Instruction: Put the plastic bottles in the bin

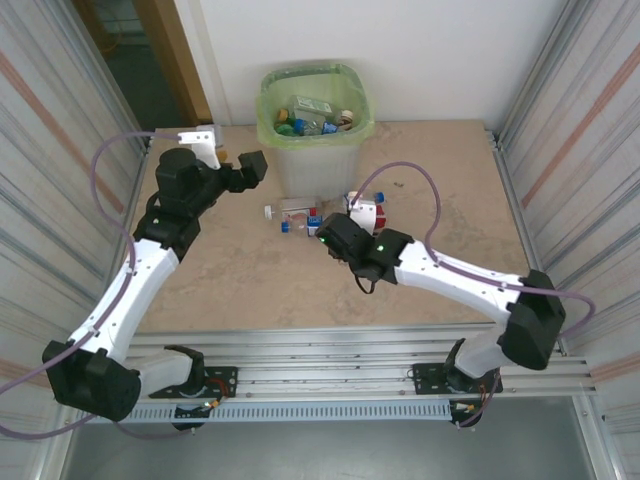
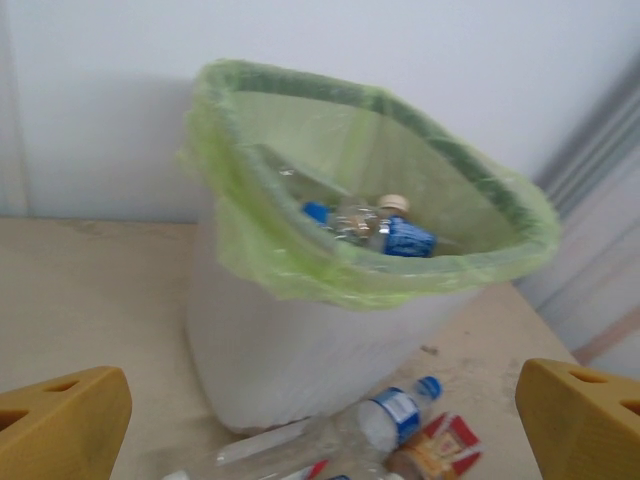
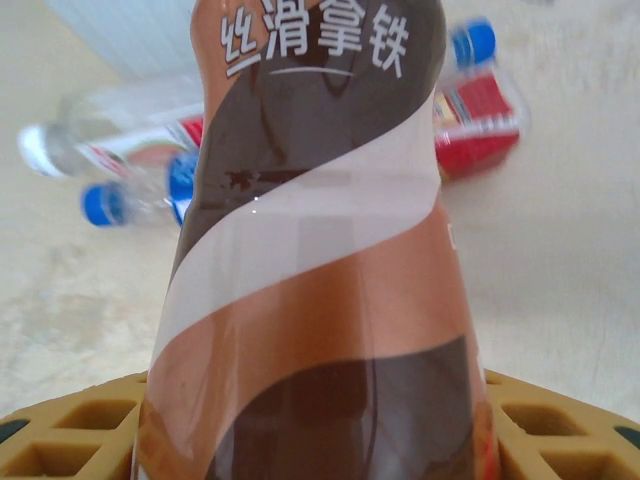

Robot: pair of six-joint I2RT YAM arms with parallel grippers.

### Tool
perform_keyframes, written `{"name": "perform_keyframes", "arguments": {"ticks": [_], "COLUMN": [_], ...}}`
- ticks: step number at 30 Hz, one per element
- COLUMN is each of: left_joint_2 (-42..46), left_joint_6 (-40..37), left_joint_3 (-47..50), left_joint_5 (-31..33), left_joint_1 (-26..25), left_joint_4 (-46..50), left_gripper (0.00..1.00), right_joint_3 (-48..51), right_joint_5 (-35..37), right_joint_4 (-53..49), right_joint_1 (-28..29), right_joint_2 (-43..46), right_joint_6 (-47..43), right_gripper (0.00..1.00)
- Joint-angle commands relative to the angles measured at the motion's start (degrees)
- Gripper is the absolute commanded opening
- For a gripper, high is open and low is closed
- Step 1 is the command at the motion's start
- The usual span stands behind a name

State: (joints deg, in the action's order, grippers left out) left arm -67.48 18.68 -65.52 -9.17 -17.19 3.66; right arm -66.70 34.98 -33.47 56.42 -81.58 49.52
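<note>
The brown latte bottle (image 3: pixel 320 240) is clamped in the right tool (image 1: pixel 338 236) near the surface's (image 1: pixel 250 290) middle, seemingly gripped for carrying; clear bottles (image 1: pixel 293 216) and a red-labelled bottle (image 1: pixel 366 212) lie just beyond, before the bin (image 1: pixel 312 165) at the far edge; the left tool (image 1: pixel 248 168) hovers beside it, jaws apart, probably awaiting its turn.
</note>
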Motion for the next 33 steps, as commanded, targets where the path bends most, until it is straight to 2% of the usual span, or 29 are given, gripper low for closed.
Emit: {"name": "perform_keyframes", "arguments": {"ticks": [1,7,12,17,23,28,33], "left_joint_2": [-0.2,-4.6,-8.3,-12.2,-15.7,-17.2,-17.6], "left_joint_6": [-1.0,-0.9,-1.4,-0.7,0.1,0.5,0.2], "left_joint_3": [-4.6,-11.2,-14.9,-18.3,-20.6,-21.4,-21.8], "left_joint_5": [-7.8,-20.0,-23.8,-28.2,-31.4,-32.7,-33.3], "left_joint_1": [-1.4,-4.8,-8.6,-10.2,-11.3,-11.5,-11.5], "left_joint_4": [1.5,3.4,4.1,5.1,5.5,5.6,5.9], "left_gripper": [0.99,0.98,0.96,0.91,0.79,0.63,0.41], "right_joint_3": [2.8,5.6,5.7,5.2,3.1,2.1,1.5], "right_joint_5": [5.2,4.6,2.3,0.7,0.3,0.4,0.5], "right_joint_4": [11.5,23.8,30.0,34.1,35.4,36.2,37.4], "right_joint_1": [1.2,2.5,2.7,2.7,2.7,2.7,2.5], "right_joint_2": [4.3,8.6,9.6,9.5,7.8,6.7,6.1], "right_joint_6": [-12.6,-26.6,-32.6,-36.3,-39.5,-40.9,-42.0], "right_gripper": [0.28,0.28,0.27,0.28,0.29,0.29,0.31]}}
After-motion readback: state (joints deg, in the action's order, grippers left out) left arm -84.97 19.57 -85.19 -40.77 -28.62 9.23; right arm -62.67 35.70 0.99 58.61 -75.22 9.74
